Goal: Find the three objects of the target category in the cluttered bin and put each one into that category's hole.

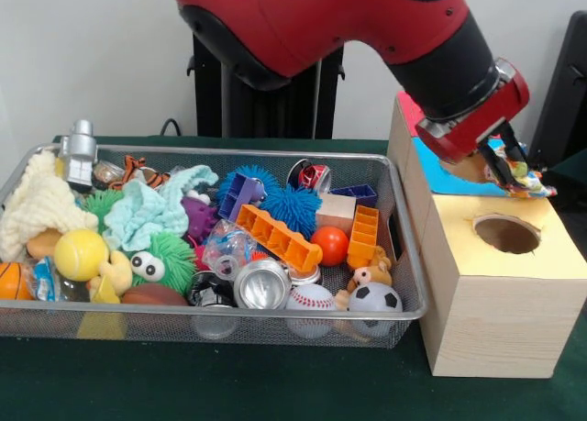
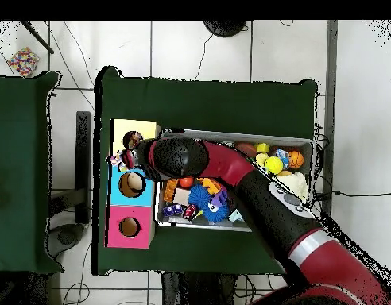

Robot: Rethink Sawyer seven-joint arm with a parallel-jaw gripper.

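Observation:
My gripper [image 1: 510, 171] is shut on a crumpled wad of white paper with coloured dots [image 1: 525, 179]. It holds the wad just above the yellow-topped wooden box [image 1: 550, 256], a little behind its round hole [image 1: 506, 233]. In the overhead view the gripper [image 2: 123, 159] and the wad [image 2: 117, 161] sit at the seam between the yellow and blue tops, beside the hole [image 2: 129, 140]. The silver wire mesh bin [image 1: 229, 313] stands left of the box, full of toys; its rim also shows from above [image 2: 238, 133]. I see no other dotted wad in it.
Behind the yellow box stand a blue-topped box [image 2: 132, 183] and a red-topped box [image 2: 129, 227], each with its own hole. The bin holds balls, an orange block [image 1: 280, 238], a can [image 1: 261, 285] and pale cloths [image 1: 147, 210]. A small dotted thing [image 2: 22, 59] lies far off.

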